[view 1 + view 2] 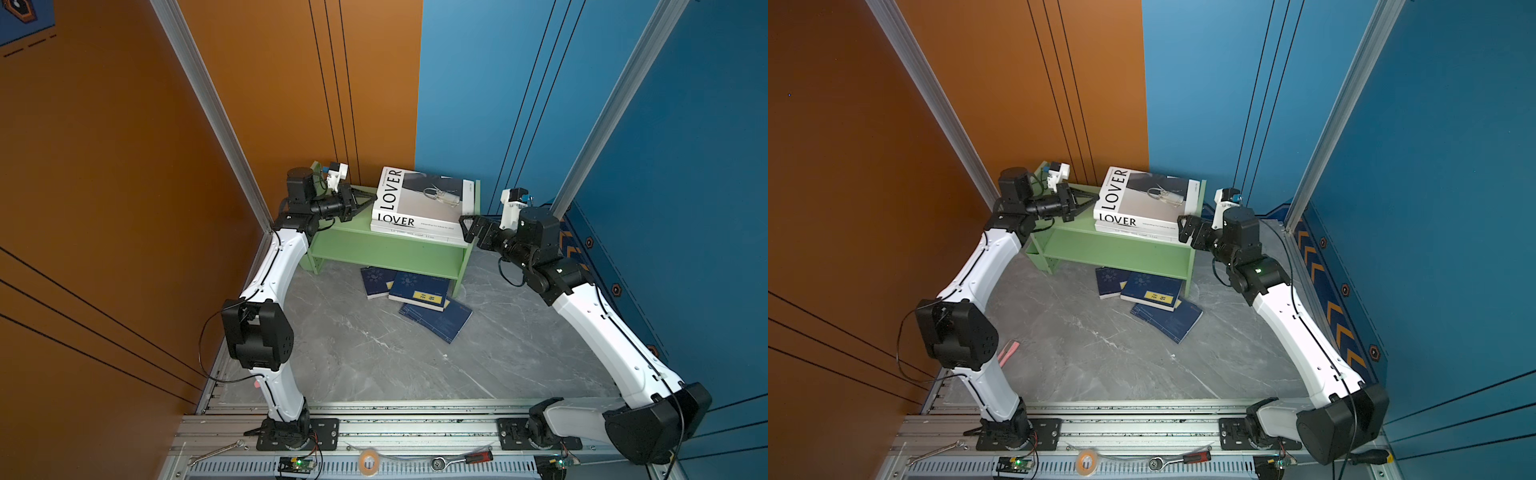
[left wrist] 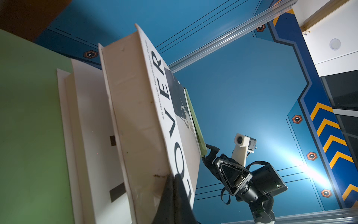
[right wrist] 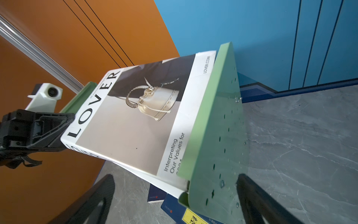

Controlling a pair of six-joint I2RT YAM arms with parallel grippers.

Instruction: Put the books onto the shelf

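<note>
From high over the front of the bench [image 1: 374, 365], in both top views, looking down on the shelf [image 1: 386, 249]: nearly one scene. From the left wrist, close at the shelf's left end, across the white book [image 2: 135, 116]; from the right wrist, close at its right end, back across it.

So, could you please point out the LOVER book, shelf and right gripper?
LOVER book [image 1: 419, 199]: a top view, cover.
shelf [image 3: 219, 126]: right wrist view, side panel.
right gripper [image 1: 464, 229]: a top view, between fingertips.

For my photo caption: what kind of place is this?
Probably a robot test cell: left arm and right arm bolted to an aluminium rail, painted panel walls, a wrench lying on it.
</note>
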